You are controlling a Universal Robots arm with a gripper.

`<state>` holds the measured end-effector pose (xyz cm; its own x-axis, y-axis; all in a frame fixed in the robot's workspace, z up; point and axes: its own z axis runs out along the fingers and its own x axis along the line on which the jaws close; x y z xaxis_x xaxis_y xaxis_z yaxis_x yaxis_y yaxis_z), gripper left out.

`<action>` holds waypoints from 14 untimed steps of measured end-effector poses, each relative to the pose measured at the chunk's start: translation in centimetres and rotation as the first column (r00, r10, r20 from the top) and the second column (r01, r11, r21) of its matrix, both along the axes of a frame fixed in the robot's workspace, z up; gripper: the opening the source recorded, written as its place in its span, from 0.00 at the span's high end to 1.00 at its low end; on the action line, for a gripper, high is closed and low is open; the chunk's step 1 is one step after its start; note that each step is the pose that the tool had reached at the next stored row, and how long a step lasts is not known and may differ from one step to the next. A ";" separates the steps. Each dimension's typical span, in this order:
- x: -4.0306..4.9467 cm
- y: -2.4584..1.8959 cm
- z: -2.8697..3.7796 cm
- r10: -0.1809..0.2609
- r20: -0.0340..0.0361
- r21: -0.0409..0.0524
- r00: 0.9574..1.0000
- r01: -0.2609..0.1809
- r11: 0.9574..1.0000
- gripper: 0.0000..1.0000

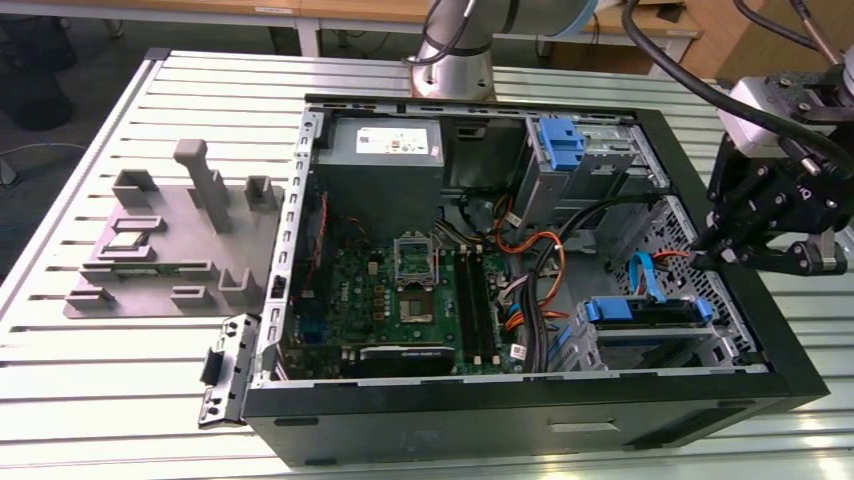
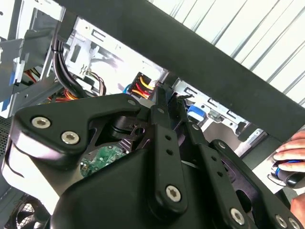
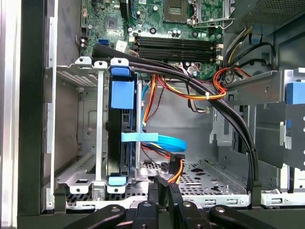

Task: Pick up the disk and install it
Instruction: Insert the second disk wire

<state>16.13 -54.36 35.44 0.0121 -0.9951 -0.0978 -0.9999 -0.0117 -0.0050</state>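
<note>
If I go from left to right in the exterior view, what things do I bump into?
Grey fixture block → hinged black bracket → green motherboard → orange cables → blue bracket in the drive cage → the end effector.

We see the open black metal computer case (image 1: 534, 395) lying on the slatted silver metal table (image 1: 107, 380). The grey moulded plastic fixture (image 1: 160, 250) sits on the table at the exterior view's left of the case. Inside the case, the grey power-supply box (image 1: 380, 150) lies far, with the green circuit board (image 1: 400, 300) nearer. At the exterior view's right, the black disk in its blue plastic bracket (image 1: 645, 312) stands in the silver metal drive cage (image 1: 667, 345). The black gripper (image 1: 747, 255) hangs above the case's right wall.
</note>
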 end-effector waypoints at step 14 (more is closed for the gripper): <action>-0.13 -0.04 -0.58 0.000 0.000 -0.010 1.000 0.000 1.000 0.76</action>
